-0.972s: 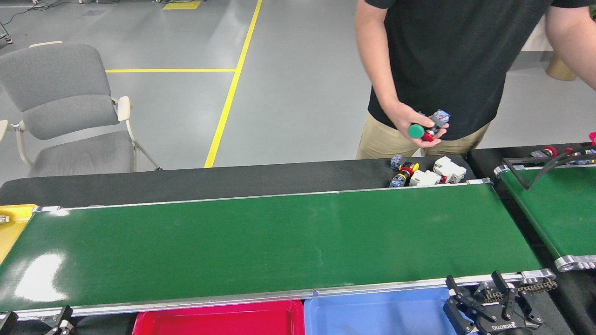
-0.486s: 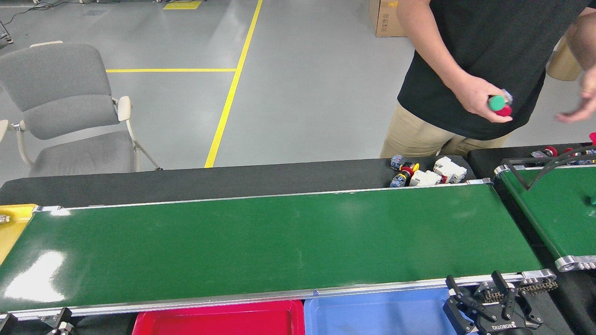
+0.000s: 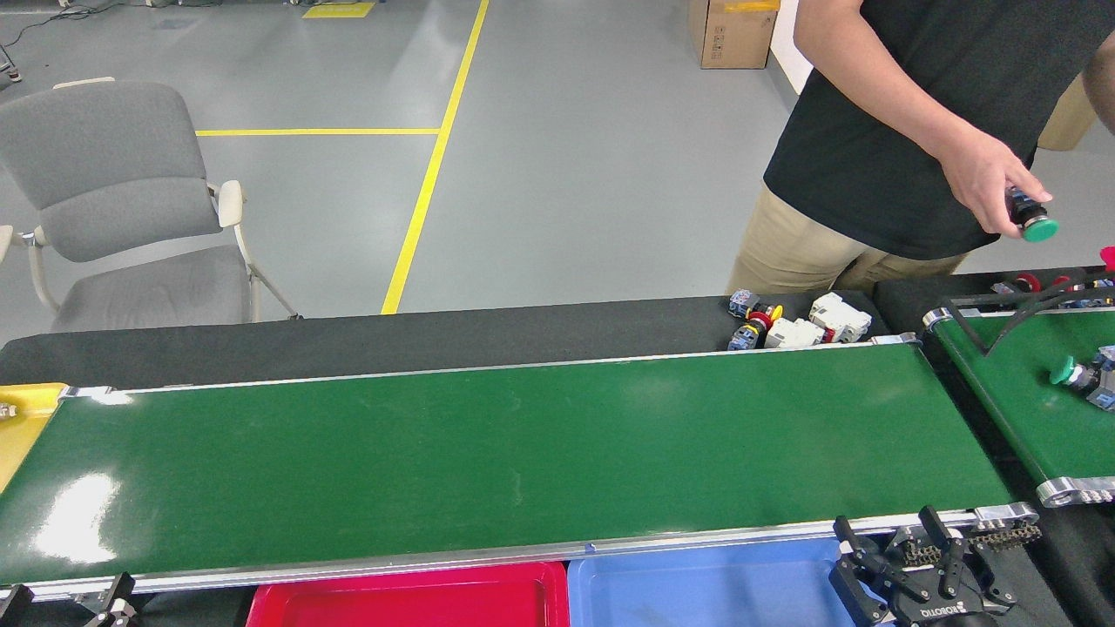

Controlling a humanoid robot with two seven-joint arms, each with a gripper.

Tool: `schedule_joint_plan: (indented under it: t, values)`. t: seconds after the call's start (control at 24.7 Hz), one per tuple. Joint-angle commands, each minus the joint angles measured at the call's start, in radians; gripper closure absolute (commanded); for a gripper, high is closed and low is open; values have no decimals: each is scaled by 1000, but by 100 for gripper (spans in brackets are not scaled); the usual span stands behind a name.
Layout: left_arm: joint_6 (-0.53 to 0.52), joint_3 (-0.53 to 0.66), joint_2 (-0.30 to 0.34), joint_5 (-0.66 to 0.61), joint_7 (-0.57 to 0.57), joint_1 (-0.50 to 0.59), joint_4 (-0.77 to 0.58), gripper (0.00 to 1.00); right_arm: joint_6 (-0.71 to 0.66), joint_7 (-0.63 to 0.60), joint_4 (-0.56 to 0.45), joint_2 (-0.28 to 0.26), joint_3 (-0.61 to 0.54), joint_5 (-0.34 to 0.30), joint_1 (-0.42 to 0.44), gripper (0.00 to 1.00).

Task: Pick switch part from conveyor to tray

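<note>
The conveyor (image 3: 523, 453) runs wide across the head view, and no switch part lies on its glossy green belt. A person's hand (image 3: 989, 183) at the upper right holds a green-capped switch part (image 3: 1032, 222). Another green-capped switch part (image 3: 1078, 376) lies on the smaller green belt (image 3: 1028, 401) at the right. My right gripper (image 3: 888, 533) stands open and empty at the conveyor's near right corner. Only the tips of my left gripper (image 3: 111, 601) show at the bottom left. A red tray (image 3: 409, 596) and a blue tray (image 3: 706, 583) sit below the near rail.
A pile of switch parts (image 3: 797, 324) rests on the black table behind the conveyor's far right end. A yellow tray (image 3: 22, 427) sits at the left end. A grey chair (image 3: 122, 209) and a cardboard box (image 3: 732, 35) stand on the floor beyond.
The person stepped to the right, carrying the switch parts over toward the smaller belt. A green-capped part now lies on that belt. Neither of my grippers has moved.
</note>
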Motion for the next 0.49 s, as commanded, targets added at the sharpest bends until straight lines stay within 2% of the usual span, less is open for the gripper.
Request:
schedule_joint_plan:
  t: [0.0,0.45]
  values:
    - [3,5,3,3,6,-6,-11,0,-3,-8,-12,-9,-4,-2,-6,1]
    - [9,11,6,-2,6,-35,0,0,-6,-8,-11,-12,-3,-2,-1,1]
